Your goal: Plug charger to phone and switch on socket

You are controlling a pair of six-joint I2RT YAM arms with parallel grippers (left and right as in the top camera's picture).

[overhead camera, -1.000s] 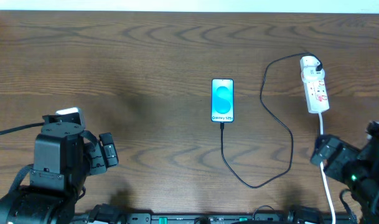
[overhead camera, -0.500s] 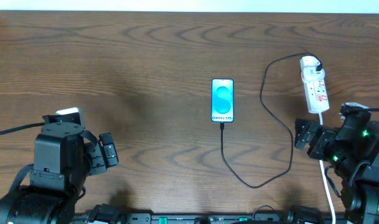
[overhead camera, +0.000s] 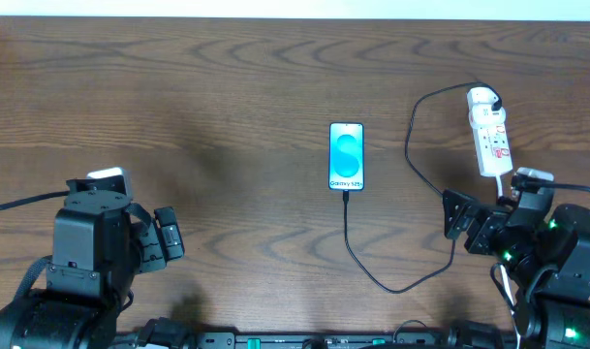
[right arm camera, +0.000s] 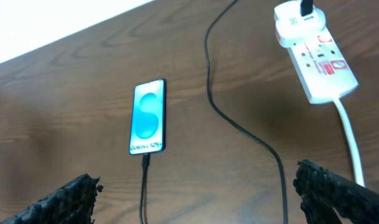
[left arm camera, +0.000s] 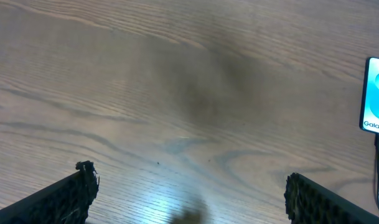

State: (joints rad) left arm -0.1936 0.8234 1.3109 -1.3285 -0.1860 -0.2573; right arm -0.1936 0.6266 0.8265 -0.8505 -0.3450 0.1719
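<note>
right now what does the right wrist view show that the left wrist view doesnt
Only the right wrist view: the white power strip with its white cord, the long run of the charger cable toward the strip, the whole phone, and the right gripper, open. Only the left wrist view: a wide bare stretch of the wooden table left of the phone, and the left gripper, open. Both: the lit phone with the cable meeting its bottom edge, though the left wrist view catches only part of the phone at its right border.
</note>
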